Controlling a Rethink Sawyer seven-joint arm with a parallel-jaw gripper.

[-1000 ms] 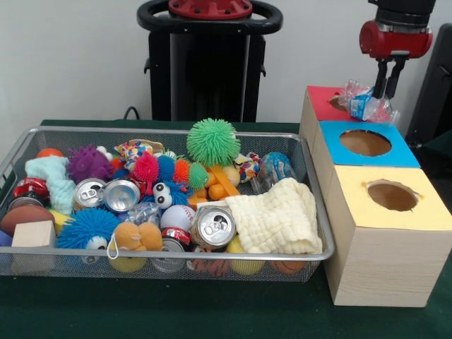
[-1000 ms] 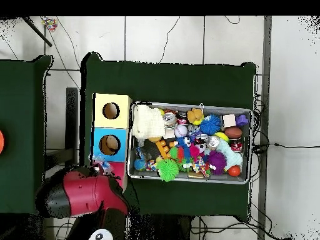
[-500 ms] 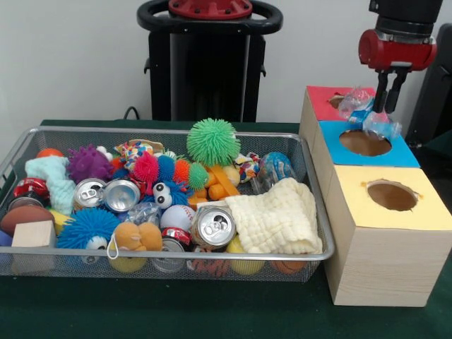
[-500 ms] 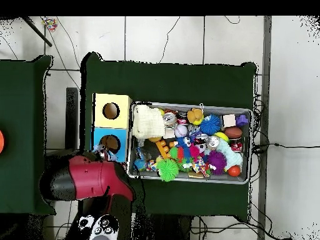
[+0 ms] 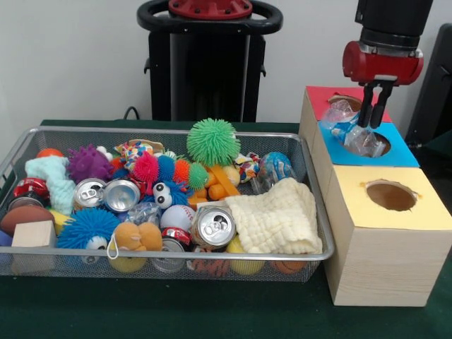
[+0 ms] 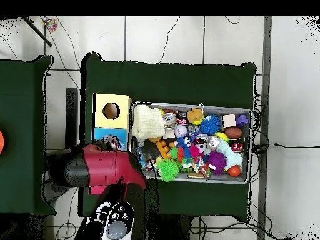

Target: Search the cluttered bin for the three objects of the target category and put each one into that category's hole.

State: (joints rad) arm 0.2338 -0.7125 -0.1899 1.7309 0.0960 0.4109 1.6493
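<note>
Gripper (image 5: 372, 106): hung from the red and black arm (image 5: 383, 53) above the blue-topped box (image 5: 402, 150), its two dark fingers pinching a crumpled clear plastic bottle (image 5: 351, 129) with a blue label. The bottle was tilted, directly over the blue box's round hole (image 5: 381, 145), covering most of that hole in the front view; whether it touched the box top could not be told. In the overhead view the arm (image 6: 94, 172) hid most of the blue box and most of the red one, with the bottle (image 6: 112, 142) showing just at the arm's edge.

Sorting boxes: three wooden boxes in a row beside the bin's end. Red-topped box (image 5: 321, 100) at the far end, blue-topped in the middle, yellow-topped box (image 5: 385, 240) at the near end. Yellow box's hole (image 5: 392, 195) was uncovered.

Wire mesh bin (image 5: 311, 205): stood on the green cloth of the worktop (image 5: 212, 311), crowded with items.
- Green spiky ball (image 5: 212, 141), at the far rim.
- Cream knitted cloth (image 5: 277, 220), in the corner nearest the yellow box.
- Opened drink can (image 5: 212, 227), upright, touching the cloth's edge.
- Two more can tops (image 5: 106, 193), near the middle.
- Blue spiky ball (image 5: 86, 227) and purple spiky ball (image 5: 88, 162), toward the end away from the boxes.
- Wooden block (image 5: 34, 234), at the near corner of that end.
- A second clear plastic bottle (image 5: 274, 169), lying against the wall nearest the boxes.
</note>
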